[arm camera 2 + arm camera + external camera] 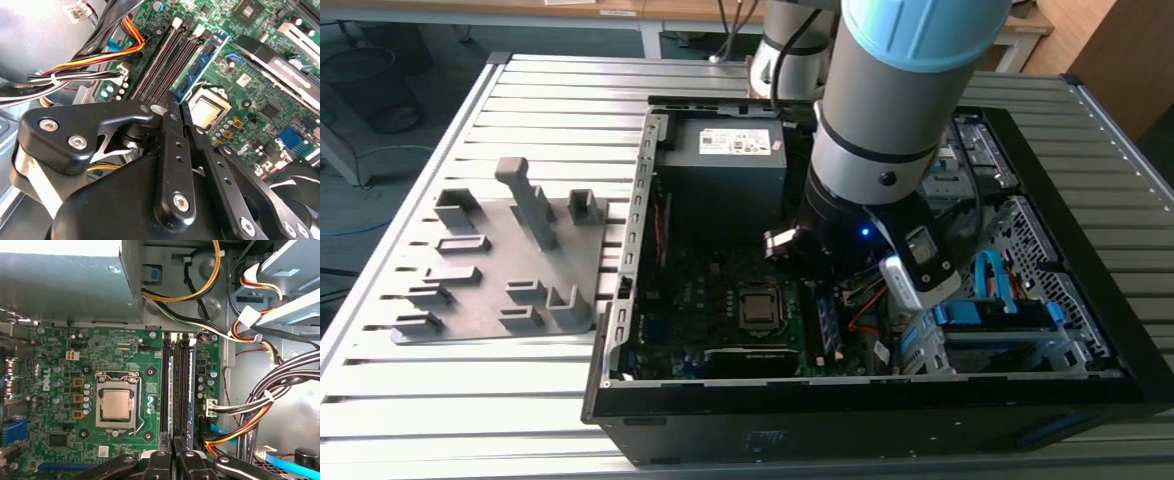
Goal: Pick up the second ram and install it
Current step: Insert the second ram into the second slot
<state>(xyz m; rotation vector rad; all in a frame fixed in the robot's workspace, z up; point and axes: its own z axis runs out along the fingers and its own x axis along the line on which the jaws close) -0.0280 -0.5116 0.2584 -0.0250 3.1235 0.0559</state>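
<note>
The long, thin blue-green memory stick (pixel 204 59) is sitting upright in a black motherboard slot (pixel 165 390) (apparently seated), its long axis running toward 12 o'clock from the black gripper (pixel 176 456), whose fingers are pressed together, holding nothing, just behind it.

The scene is being viewed by the exterior view from high up and well back, angled down onto the open computer case (pixel 881 390) on the slatted table (pixel 547 90), with the arm (pixel 894 110) rising near the middle. The motherboard (pixel 125 365) is being looked at almost straight down and from close by in the first wrist view. In the second wrist view it (pixel 240 85) is being seen obliquely, closer still, past the gripper (pixel 176 102). The processor socket (pixel 116 404) (pixel 206 110) (pixel 758 305) and memory slots (pixel 177 390) (pixel 172 62) are being shared by both wrist views.
</note>
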